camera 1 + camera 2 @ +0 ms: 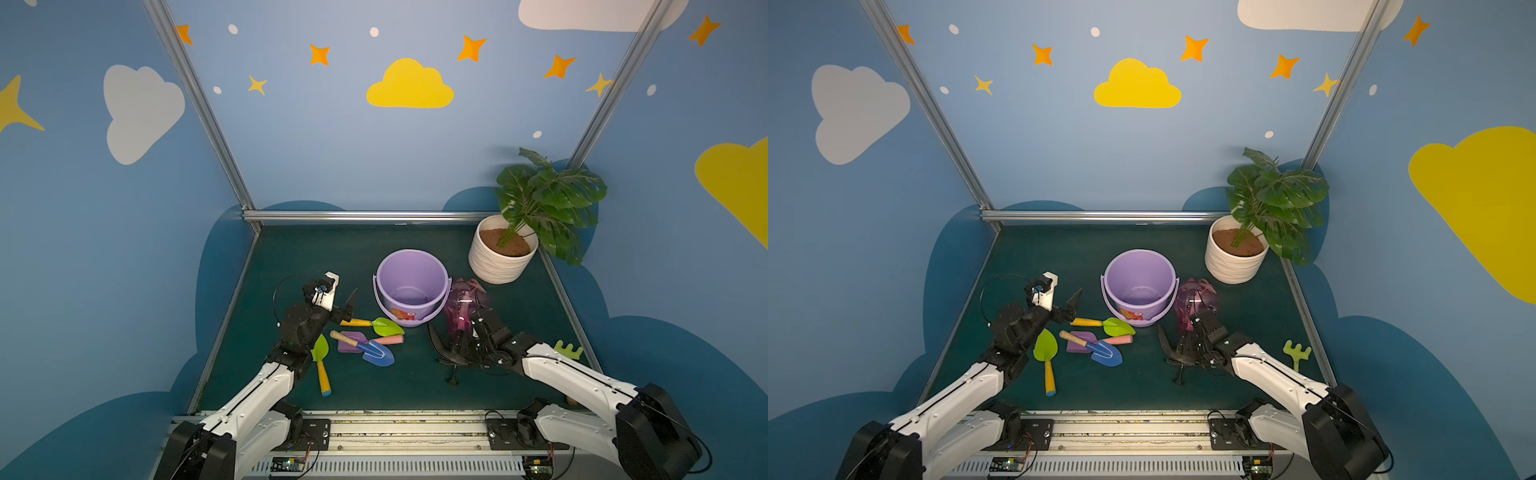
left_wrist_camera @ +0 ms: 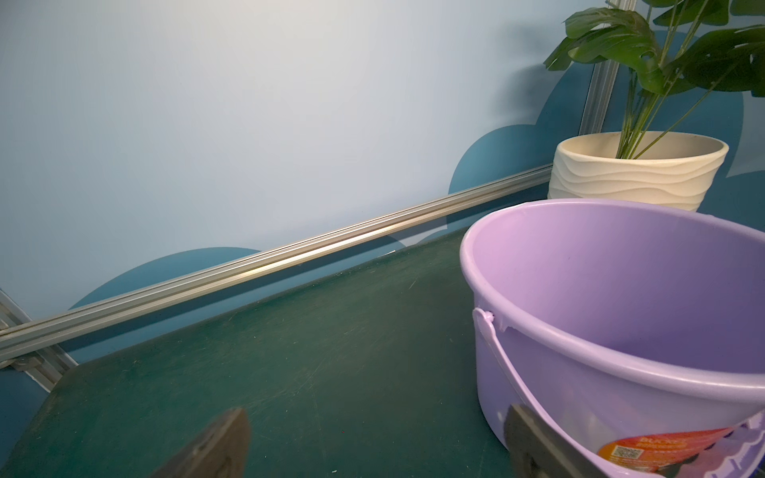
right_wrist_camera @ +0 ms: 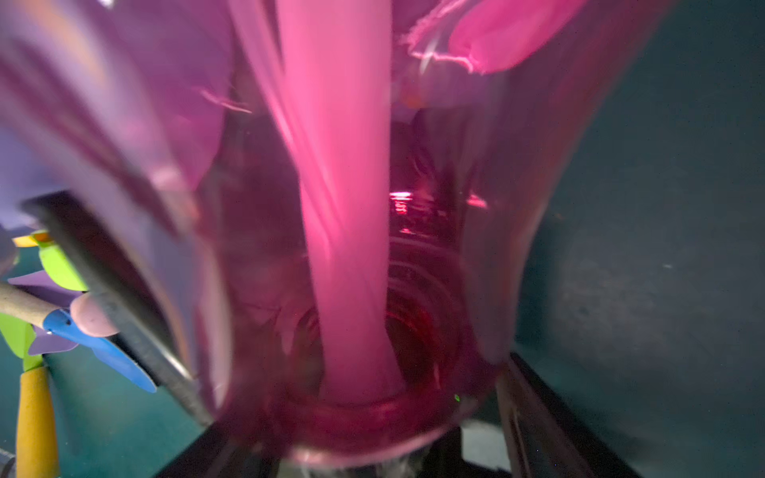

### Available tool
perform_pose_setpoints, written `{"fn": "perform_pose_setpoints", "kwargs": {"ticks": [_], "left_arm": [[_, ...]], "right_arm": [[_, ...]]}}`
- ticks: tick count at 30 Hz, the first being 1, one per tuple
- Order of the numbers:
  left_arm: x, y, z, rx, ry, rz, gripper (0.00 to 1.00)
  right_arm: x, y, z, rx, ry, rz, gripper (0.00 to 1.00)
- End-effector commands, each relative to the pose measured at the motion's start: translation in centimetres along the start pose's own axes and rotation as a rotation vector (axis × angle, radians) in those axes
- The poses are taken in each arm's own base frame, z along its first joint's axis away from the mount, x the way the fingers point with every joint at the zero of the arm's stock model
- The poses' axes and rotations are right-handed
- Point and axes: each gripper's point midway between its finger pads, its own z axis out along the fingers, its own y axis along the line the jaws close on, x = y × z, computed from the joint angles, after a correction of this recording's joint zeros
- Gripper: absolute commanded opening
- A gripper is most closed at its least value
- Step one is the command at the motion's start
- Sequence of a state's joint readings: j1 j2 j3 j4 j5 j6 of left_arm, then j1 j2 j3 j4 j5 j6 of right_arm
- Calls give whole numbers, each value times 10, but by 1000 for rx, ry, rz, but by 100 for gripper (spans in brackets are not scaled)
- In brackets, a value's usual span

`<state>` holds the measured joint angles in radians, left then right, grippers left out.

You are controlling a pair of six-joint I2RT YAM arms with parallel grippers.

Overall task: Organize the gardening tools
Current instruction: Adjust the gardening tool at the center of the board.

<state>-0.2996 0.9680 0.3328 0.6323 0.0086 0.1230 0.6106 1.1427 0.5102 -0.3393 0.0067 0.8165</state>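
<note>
Straddling the spray bottle (image 1: 462, 305) at the bucket's (image 1: 409, 252) three o'clock, the right gripper (image 3: 271, 279) needs a square squeeze, its hold unclear; the left gripper (image 2: 374, 414) gapes empty.

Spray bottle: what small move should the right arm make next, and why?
Probably close the right gripper firmly on the spray bottle: the right wrist view shows the bottle between its fingers, and it lies beside the lilac bucket, where it could go next.
</note>
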Motion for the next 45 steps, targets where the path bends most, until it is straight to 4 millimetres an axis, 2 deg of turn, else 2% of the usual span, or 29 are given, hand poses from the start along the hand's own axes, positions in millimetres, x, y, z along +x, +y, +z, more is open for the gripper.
{"fn": "perform_pose_setpoints", "kwargs": {"ticks": [1,5,10,15,19,23,28,32,39,42,45], "left_arm": [[-6,-5,-2,22,-22,-4,100],[-10,-8,-3,40,-32,4,100],[-17,-19,-2,99,-52,24,100],[-33,-33,-1,170,-92,68,100],[-53,-49,-2,237,-144,131,100],[-65,-83,-6,389,-203,236,100],[-68,-134,-13,585,-294,452,100],[-67,-164,-19,712,-366,568,100],[-67,-201,-31,886,-461,674,100],[-66,-216,-36,944,-484,701,100],[-62,-230,-39,987,-496,732,100]], "right_arm": [[-6,3,4,0,-16,14,72],[-5,1,6,14,-11,15,62],[-9,-3,-4,35,-31,2,48],[-17,-16,-29,72,-88,36,37],[-28,-30,-58,62,-176,52,26],[-31,-30,-88,-24,-197,70,21],[-16,-23,-111,-69,-28,72,16],[2,-14,-118,-100,154,91,10],[21,-7,-146,-113,367,129,7],[32,0,-146,-103,495,176,1],[39,13,-150,-155,606,228,0]]}}
